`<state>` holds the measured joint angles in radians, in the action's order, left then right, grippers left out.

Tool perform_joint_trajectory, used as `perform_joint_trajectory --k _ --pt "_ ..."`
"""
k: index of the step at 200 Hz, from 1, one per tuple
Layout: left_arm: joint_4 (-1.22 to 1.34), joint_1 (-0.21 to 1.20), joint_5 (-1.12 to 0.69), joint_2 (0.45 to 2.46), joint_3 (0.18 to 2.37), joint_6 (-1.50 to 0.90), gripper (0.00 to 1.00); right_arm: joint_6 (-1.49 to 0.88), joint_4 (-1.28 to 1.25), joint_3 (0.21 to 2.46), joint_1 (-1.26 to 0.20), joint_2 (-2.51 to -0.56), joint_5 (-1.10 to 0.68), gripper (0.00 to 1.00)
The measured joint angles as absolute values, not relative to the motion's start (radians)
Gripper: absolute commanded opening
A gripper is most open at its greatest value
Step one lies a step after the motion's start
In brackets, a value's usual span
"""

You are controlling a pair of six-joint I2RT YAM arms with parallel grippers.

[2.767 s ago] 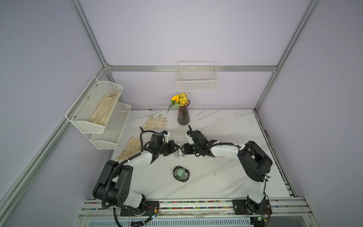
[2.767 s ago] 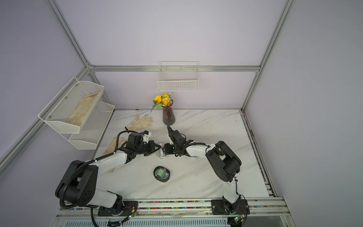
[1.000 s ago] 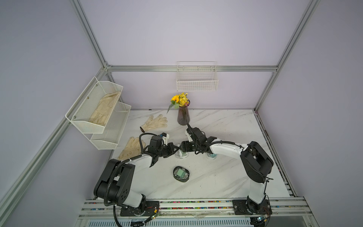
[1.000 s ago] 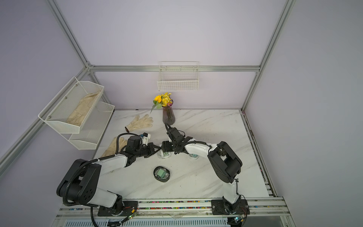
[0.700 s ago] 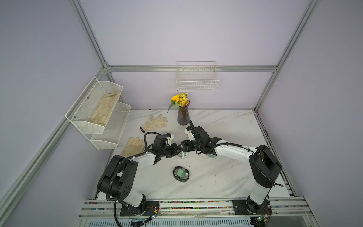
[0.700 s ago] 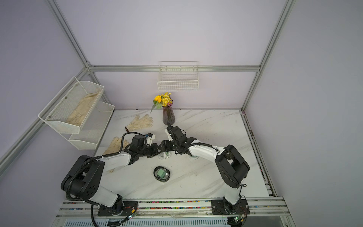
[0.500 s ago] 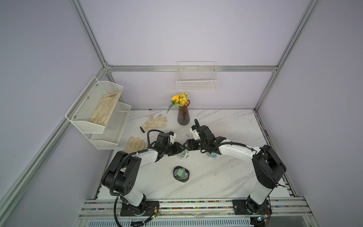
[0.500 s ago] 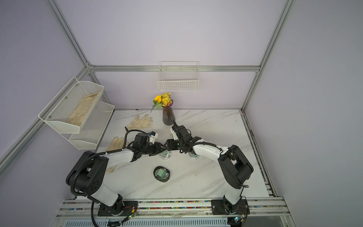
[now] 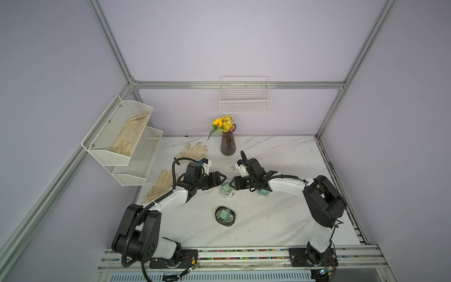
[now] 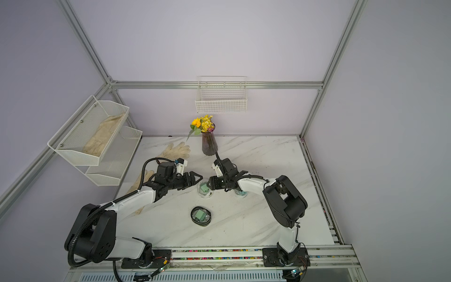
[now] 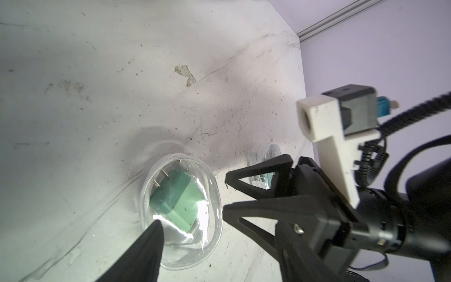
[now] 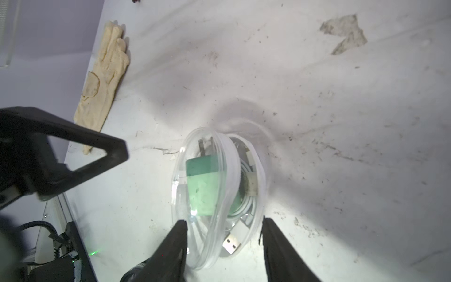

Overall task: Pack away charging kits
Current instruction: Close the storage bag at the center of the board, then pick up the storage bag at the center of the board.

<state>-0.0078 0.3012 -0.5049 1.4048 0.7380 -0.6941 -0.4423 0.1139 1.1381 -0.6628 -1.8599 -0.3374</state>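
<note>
Centrally in a top view, the clear case [image 9: 227, 191] with its mint-green charger [image 12: 203, 185] sits on the bench [image 9: 268, 219], lid [image 12: 185, 195] askew; left hand [image 9: 220, 180] released beside it, right hand [image 12: 223, 227] straddling it, grip unclear, so an even squeeze probably seats the lid.

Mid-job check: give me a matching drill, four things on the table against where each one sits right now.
1 black-rimmed case
2 lid-ajar clear case
3 blue-charger case
4 vase

A beneath the right arm
B by the back wall
C between left gripper and right gripper
D nearest the robot bases

Pairs: 1-D, 2-C, 3-A, 4-B
</note>
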Motion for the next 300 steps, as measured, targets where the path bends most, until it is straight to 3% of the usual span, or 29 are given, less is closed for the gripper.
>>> perform_joint_trajectory --k 22,45,66,160,218,300 --pt "-0.010 0.301 -0.504 1.402 0.738 -0.695 0.71 -0.435 0.115 1.143 -0.663 -1.888 -0.348 0.38" --pt "-0.007 0.301 -0.505 1.405 0.736 -0.696 0.71 -0.421 0.116 1.156 -0.663 -1.897 -0.366 0.13" --pt "0.012 0.301 -0.508 1.433 0.736 -0.696 0.71 -0.423 0.113 1.174 -0.663 -1.897 -0.373 0.00" --pt "0.046 0.301 -0.513 1.507 0.675 -0.731 0.72 -0.421 0.134 1.187 -0.641 -1.942 -0.372 0.00" --pt "0.102 0.302 -0.542 1.589 0.672 -0.773 0.78 -0.400 0.136 1.188 -0.641 -1.953 -0.362 0.00" --pt "0.189 0.309 -0.589 1.661 0.672 -0.819 0.72 -0.379 0.123 1.188 -0.640 -1.979 -0.353 0.00"
